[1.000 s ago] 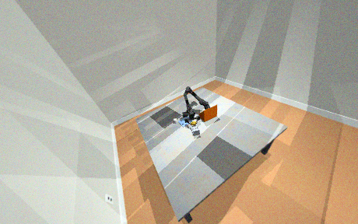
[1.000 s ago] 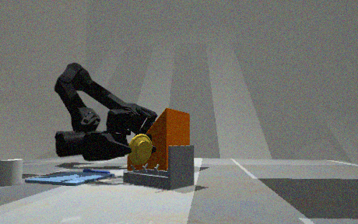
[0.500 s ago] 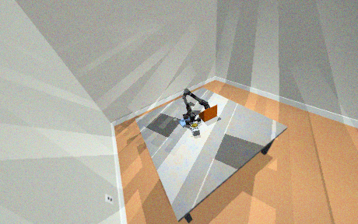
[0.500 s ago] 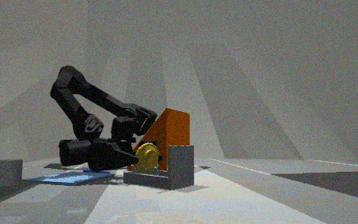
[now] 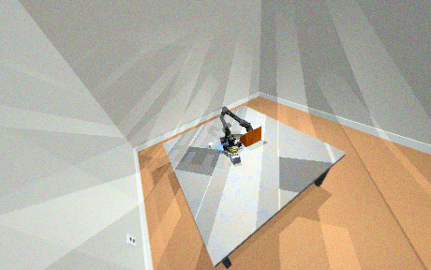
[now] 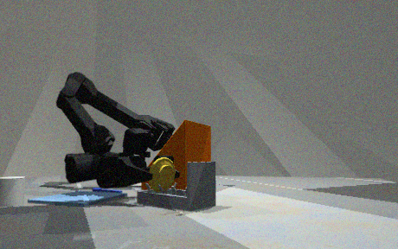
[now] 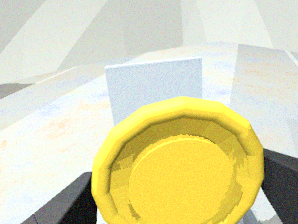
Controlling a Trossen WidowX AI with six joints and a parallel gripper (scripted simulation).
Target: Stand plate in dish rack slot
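The plate is going into the rack.

The gripper is squeezed on the yellow plate, which stands on its edge over the grey dish rack, low in the middle of the exterior view. Its flat face looks back at the wrist camera. Next it probably must sink between the rails, then the jaws open.

One yellow plate, one grey dish rack, one orange block, one blue mat, one white cup
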